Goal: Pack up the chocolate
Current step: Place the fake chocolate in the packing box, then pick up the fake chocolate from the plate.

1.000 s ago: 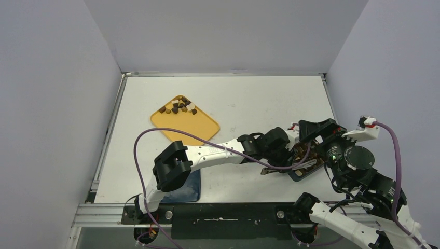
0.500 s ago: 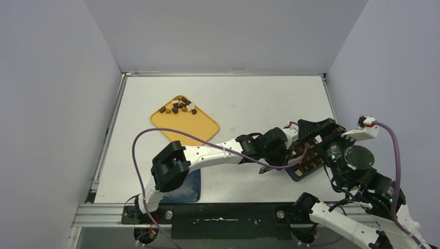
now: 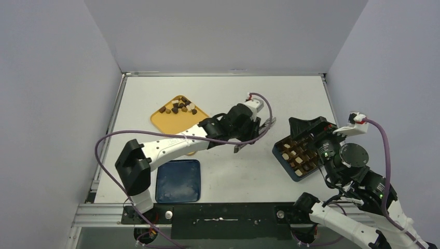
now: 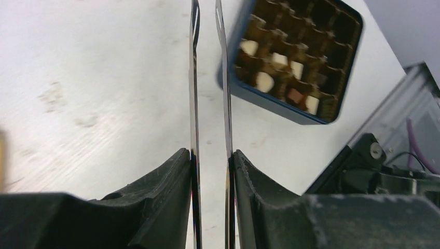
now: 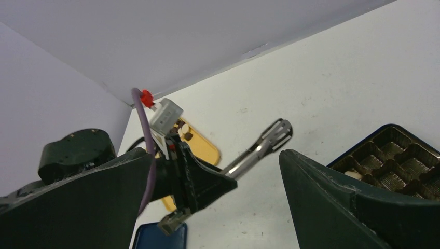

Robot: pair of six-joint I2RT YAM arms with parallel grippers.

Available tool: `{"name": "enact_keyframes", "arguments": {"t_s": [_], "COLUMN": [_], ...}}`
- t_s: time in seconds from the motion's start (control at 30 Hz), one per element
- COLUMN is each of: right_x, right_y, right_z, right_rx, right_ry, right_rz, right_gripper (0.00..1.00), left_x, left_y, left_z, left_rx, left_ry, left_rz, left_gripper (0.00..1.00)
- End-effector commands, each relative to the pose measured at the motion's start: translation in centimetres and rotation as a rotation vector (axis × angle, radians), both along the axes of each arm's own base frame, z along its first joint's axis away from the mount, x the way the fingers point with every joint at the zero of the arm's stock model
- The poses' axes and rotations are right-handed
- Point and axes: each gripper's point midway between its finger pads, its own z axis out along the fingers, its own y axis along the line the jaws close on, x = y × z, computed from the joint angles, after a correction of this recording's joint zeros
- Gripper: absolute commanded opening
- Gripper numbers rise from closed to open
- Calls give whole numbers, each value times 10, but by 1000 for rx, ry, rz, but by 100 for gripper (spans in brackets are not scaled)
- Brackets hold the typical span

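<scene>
Leftward from the blue compartment box (image 4: 270, 102) the left arm has swung since a second ago. Its left gripper (image 3: 252, 129) now hangs over the middle of the worktop (image 3: 233, 98), between the box and the yellow tray (image 3: 200, 124). It is clamped narrowly on the metal tongs (image 4: 194, 93), whose two blades sit close together with nothing seen between them. The right gripper (image 5: 215, 153) is spread fully wide and empty, high above the far side of the box. Most of the chocolate (image 3: 179, 107) lies piled at the far corner of the tray. More pieces, brown and cream-white, fill some compartments of the box at the right. A dark blue lid (image 3: 178, 180) lies near-left.
</scene>
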Motion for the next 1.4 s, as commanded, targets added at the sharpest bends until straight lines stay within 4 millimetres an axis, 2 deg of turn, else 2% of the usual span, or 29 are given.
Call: {"name": "enact_keyframes", "arguments": {"t_s": [0.0,0.17,0.27,0.5,0.6,0.7,0.83,1.13,1.37], "right_x": [10,18,20,26,29,29,28,28,28], "right_y": [21,31,36,54,61,66,66,65,63], "right_z": [-3,-20,-28,-44,-53,-58,-60,-56,-46], "right_rx": [-20,-69,-79,-85,-98,-103,-106,-107,-115], "right_ry": [-7,29,37,53,76,86,87,67,47], "right_rz": [52,67,78,127,144,164,167,166,167], "right_gripper": [100,100,100,100,100,100,100,100,100], "left_x": [35,71,90,110,118,124,126,132,139], "left_y": [59,144,199,300,335,356,364,407,423], "left_z": [31,32,26,8,-1,-15,-30,-30,-41], "left_rx": [-5,33,58,137,156,186,211,292,286], "left_ry": [-46,-33,-7,55,72,97,148,131,169], "left_rz": [173,370,487,685,770,810,802,941,974], "left_gripper": [31,31,31,31,31,31,33,34,35]}}
